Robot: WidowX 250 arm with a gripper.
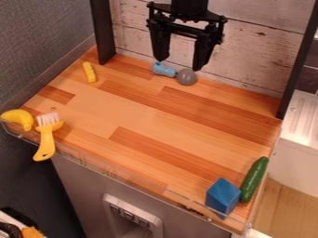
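Gripper (179, 65): at the far side, right of the far-left corner, pointing down — fingers spread apart, nothing grasped between them
Nearest things: a light-blue toy piece (163, 69) and a grey ball-like piece (186, 77), close together on the wooden top (142, 111) near the far wall (255, 56); the fingertips look just beside them, though the slanted view makes their height hard to judge
Progress: no hold made so far — the two pieces rest on the wood, and any grasp or lift is left undone, as far as can be seen
Far left: small yellow piece (89, 72), lying lengthwise, well apart from the gripper
Near left: yellow banana (18, 118) at the corner, and beside it a yellow-handled brush (46, 142) with white bristles, its handle reaching across the clear lip (146, 179)
Near right: dark-blue faceted block (222, 196) by the lip, and just right of it a green cucumber (253, 180) slanting along the right edge
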